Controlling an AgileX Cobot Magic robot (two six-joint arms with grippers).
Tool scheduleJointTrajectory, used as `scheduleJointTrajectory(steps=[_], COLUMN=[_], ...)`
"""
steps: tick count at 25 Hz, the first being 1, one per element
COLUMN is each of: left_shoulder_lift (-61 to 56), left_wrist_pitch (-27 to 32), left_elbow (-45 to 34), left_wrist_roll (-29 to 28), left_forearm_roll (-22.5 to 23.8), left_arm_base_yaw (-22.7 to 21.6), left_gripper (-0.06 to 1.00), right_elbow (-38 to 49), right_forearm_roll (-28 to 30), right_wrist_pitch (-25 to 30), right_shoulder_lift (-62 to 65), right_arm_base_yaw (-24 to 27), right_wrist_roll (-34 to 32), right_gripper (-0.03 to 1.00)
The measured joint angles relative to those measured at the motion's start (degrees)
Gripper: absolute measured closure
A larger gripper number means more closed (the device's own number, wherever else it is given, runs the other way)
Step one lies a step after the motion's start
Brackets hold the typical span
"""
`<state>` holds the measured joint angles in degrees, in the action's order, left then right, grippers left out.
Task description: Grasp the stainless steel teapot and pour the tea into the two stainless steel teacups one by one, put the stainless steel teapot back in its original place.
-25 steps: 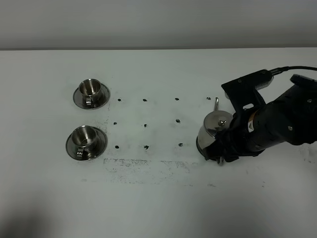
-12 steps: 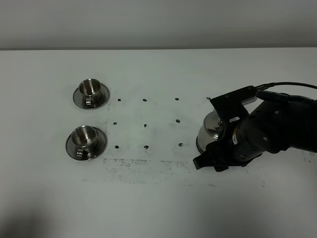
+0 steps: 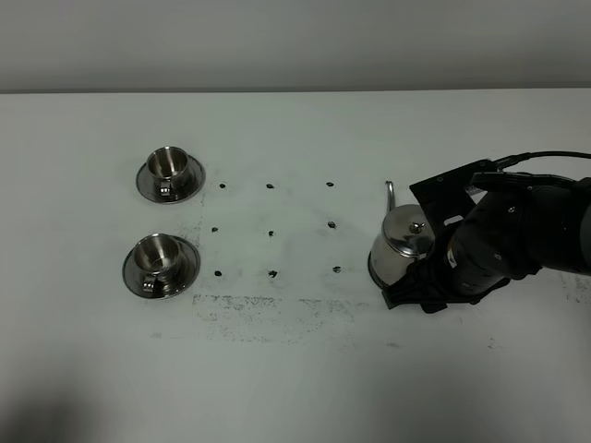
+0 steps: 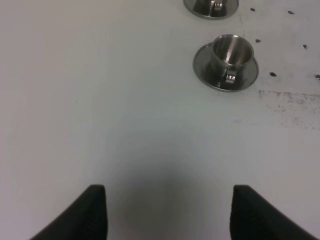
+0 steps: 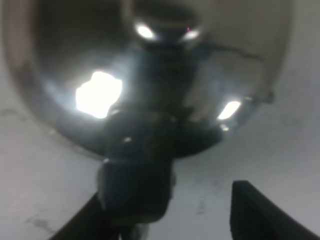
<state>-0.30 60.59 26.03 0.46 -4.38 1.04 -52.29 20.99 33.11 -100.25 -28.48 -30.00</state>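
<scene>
Back off the lid (image 3: 415, 226) comes the right arm (image 3: 517, 235), and the spout (image 3: 389, 190) shows again! Left gripper (image 4: 168, 202) hangs wide and empty, far teacup (image 3: 168, 164) and near teacup (image 3: 157, 255) wait on saucers (image 3: 140, 183), then at right the teapot (image 3: 399, 240) stands upright, right gripper (image 5: 165, 217) spread wide astride its loop handle (image 5: 137, 165), apparently not yet pinching. Rigid, slick steel, likely heavy if full: grip that handle squarely.

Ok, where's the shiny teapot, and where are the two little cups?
teapot (image 3: 395, 245), high camera view, on its rounded steel body.
back teacup (image 3: 168, 162), high camera view, on the cup's bowl.
front teacup (image 3: 157, 251), high camera view, on the cup's bowl.
</scene>
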Motion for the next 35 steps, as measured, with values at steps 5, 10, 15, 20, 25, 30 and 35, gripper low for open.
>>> scheduleJointTrajectory(steps=[5, 10, 15, 20, 25, 30, 35], left_shoulder_lift=[0.0, 0.0, 0.0, 0.0, 0.0, 0.0, 0.0], left_wrist_pitch=[0.0, 0.0, 0.0, 0.0, 0.0, 0.0, 0.0], left_elbow=[0.0, 0.0, 0.0, 0.0, 0.0, 0.0, 0.0], left_wrist_roll=[0.0, 0.0, 0.0, 0.0, 0.0, 0.0, 0.0], left_forearm_roll=[0.0, 0.0, 0.0, 0.0, 0.0, 0.0, 0.0], left_arm_base_yaw=[0.0, 0.0, 0.0, 0.0, 0.0, 0.0, 0.0], left_gripper=[0.42, 0.42, 0.42, 0.42, 0.42, 0.42, 0.42], right_elbow=[0.0, -0.1, -2.1, -3.0, -3.0, -3.9, -7.9], right_forearm_roll=[2.2, -3.2, -8.2, -11.2, -15.6, -19.8, -20.1], right_wrist_pitch=[1.8, 3.0, 5.3, 5.6, 5.6, 5.5, 8.1], right_shoulder_lift=[0.2, 3.2, 3.8, 3.8, 3.8, 3.8, 1.7], right_arm_base_yaw=[0.6, 0.6, 1.4, 2.9, 5.1, 5.7, 5.7], right_wrist_roll=[-0.2, 9.0, 18.4, 23.8, 29.5, 33.2, 33.8], right_gripper=[0.49, 0.49, 0.49, 0.49, 0.49, 0.49, 0.49])
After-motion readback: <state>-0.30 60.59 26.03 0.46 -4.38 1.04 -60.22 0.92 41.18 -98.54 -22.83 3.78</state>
